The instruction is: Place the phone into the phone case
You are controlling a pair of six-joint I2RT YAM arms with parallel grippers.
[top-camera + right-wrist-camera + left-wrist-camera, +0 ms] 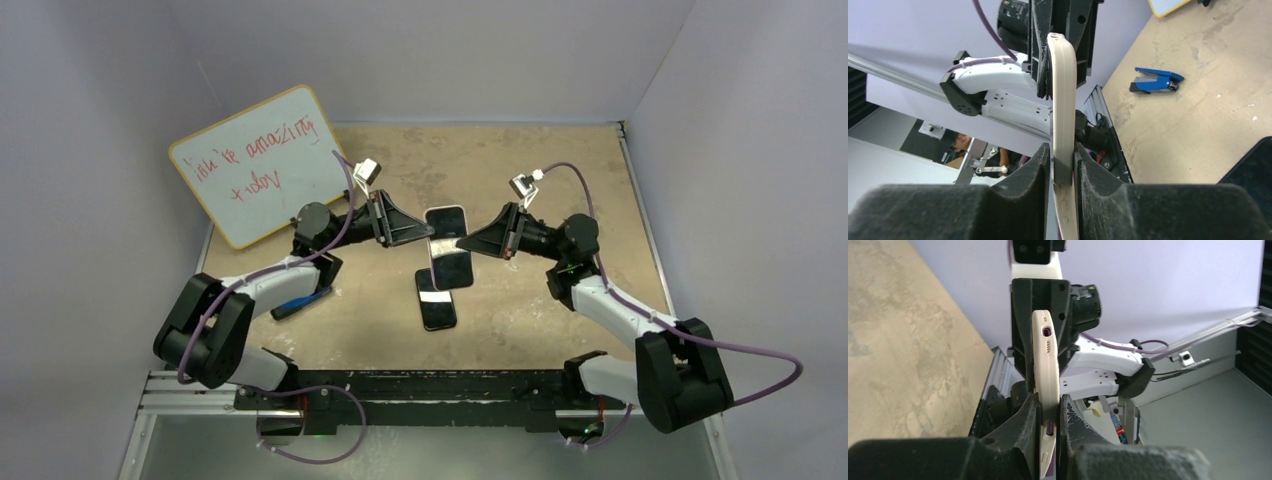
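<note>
left claw is pinching phone case by its left long side, above worktop centre. case is sitting flat, long axis running far edge to near edge. 1 case, 1 phone, lying on the worktop just nearward, same axis. right claw is pinching the opposite side.

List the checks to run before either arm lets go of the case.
1. Left pincer shut on case: ok.
2. Right pincer grip on case: cannot tell; its pads sit close against both faces.
3. Case held edge-on between both arms, off the table: ok.
4. Black phone flat on table under the case, untouched: ok.
5. Case empty and ready for a phone: cannot tell.
</note>
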